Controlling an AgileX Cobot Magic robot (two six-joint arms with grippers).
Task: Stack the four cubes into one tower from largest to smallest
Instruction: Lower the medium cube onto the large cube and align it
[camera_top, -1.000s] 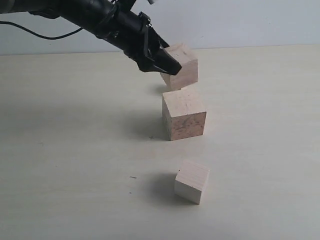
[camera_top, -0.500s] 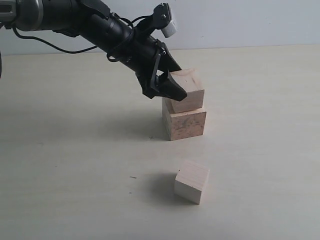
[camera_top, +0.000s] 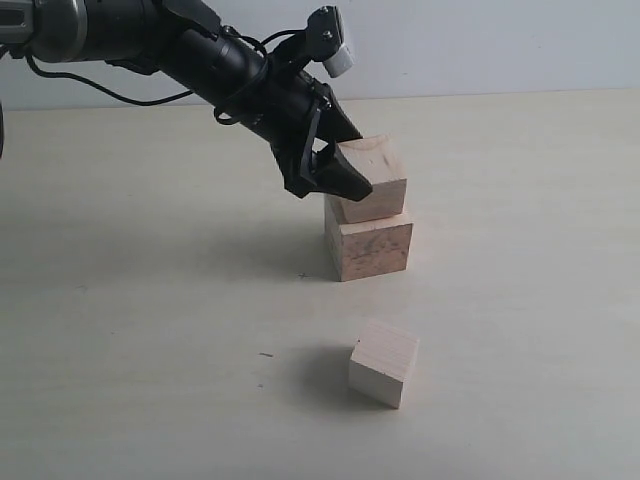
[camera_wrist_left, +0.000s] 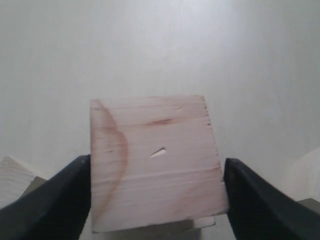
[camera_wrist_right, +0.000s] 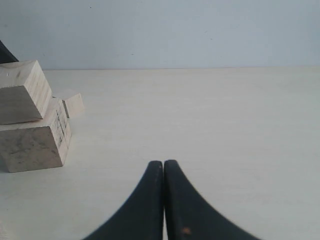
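The largest cube (camera_top: 370, 248), mottled brown, stands mid-table. A paler, smaller cube (camera_top: 378, 178) sits tilted on its top, with my left gripper (camera_top: 358, 165) shut on its sides. In the left wrist view this cube (camera_wrist_left: 155, 160) fills the gap between the black fingers (camera_wrist_left: 60, 200), and the big cube's edge (camera_wrist_left: 200, 223) shows beneath. A small pale cube (camera_top: 384, 362) lies alone near the front. The right wrist view shows the two-cube tower (camera_wrist_right: 30, 120) and a little cube (camera_wrist_right: 73, 104) beyond it. My right gripper (camera_wrist_right: 163, 165) is shut and empty, well away from the tower.
The pale table (camera_top: 150, 330) spreads wide on all sides of the tower. A white wall (camera_top: 480, 40) closes off the back. The left arm (camera_top: 180, 50) reaches in from the upper left with a cable trailing behind it.
The left gripper carried its cube from behind and above the largest cube down onto its top. In the last half second the cube only tipped slightly. The right gripper has not moved.
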